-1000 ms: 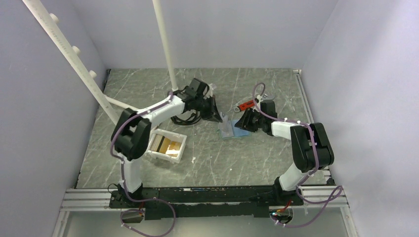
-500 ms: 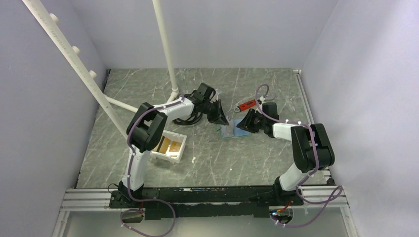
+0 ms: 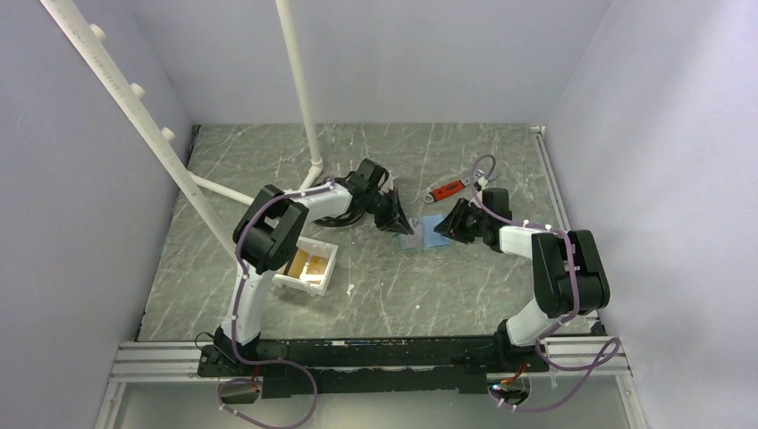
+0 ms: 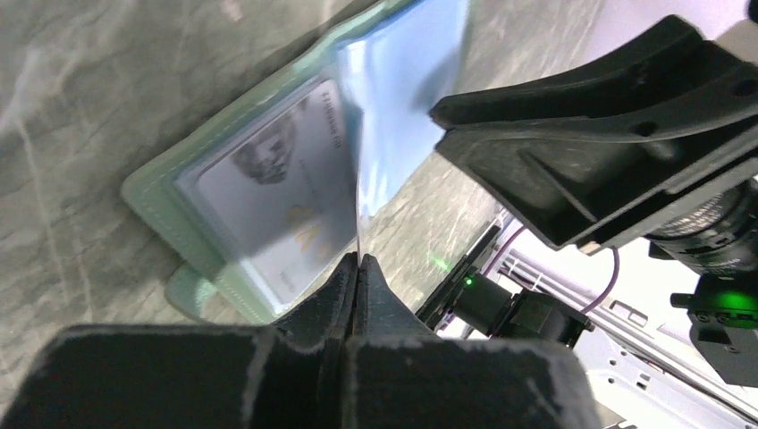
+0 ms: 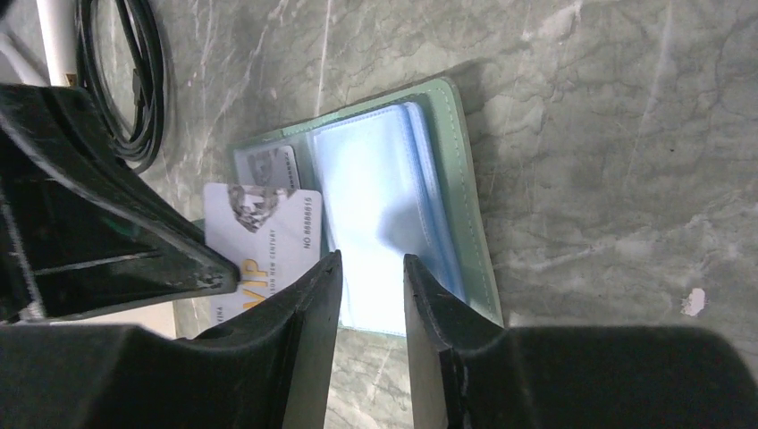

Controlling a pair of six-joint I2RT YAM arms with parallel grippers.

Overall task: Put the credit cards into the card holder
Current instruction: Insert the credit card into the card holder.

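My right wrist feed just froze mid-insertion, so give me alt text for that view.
An open grey-green card holder with pale blue pockets lies on the marble table, and a pale VIP card lies partly over it, beside the left gripper's black fingers. The right gripper fills the foreground, its fingers apart over the pockets.

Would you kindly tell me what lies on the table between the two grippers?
The open card holder lies between the left gripper and right gripper; the top view shows it, the right wrist view more closely.
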